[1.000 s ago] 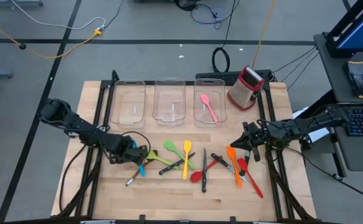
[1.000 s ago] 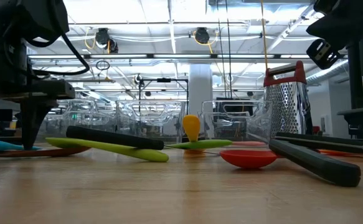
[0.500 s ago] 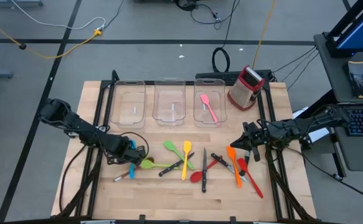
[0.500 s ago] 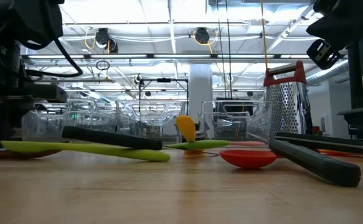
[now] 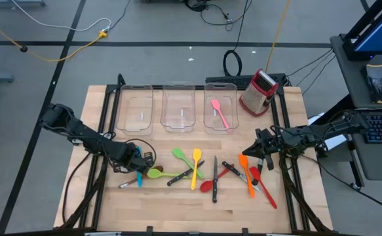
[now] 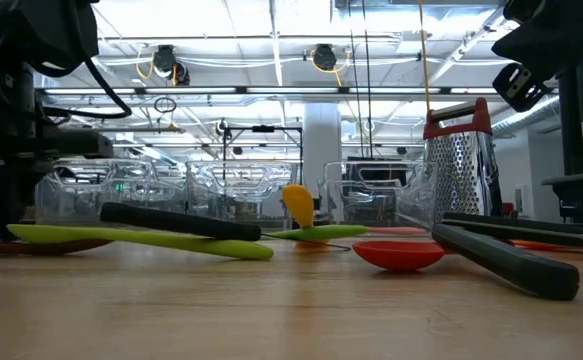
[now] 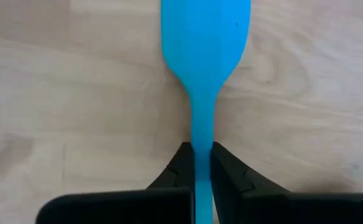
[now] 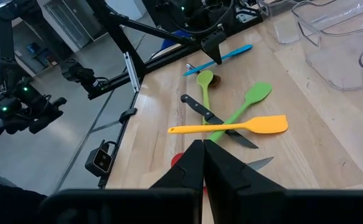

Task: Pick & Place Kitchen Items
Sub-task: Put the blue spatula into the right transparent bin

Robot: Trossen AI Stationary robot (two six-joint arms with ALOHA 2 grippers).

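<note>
A blue spatula (image 7: 205, 56) lies on the wooden table near its left side, its blade flat on the wood. My left gripper (image 5: 139, 168) stands over it, pointing down, shut on its handle. A green spoon (image 5: 156, 173) and a steel-tipped utensil (image 5: 126, 185) lie right beside it. More utensils are strewn across the table's middle: a yellow spatula (image 5: 196, 167), a black-handled knife (image 5: 215, 176), a red spoon (image 5: 209, 185) and an orange spatula (image 5: 246, 172). My right gripper (image 5: 257, 149) hangs shut above the table's right part, holding nothing. My left gripper pinches the blue spatula's thin handle (image 7: 201, 163), a little below the blade, between its two fingers. The fingers come from above, pointing down, one on each side of the handle. The spatula lies flat on the table.
Three clear bins (image 5: 136, 108) (image 5: 179, 108) (image 5: 220, 124) stand in a row along the far edge; the right one holds a pink spatula (image 5: 219, 113). A red-and-steel grater (image 5: 259, 92) stands at the far right. Bare wood lies along the near edge.
My left gripper has shut on the blue spatula's handle while staying in place. The blue spatula, the green spoon and the steel-tipped utensil beside it have slid a little toward the table's left edge.
</note>
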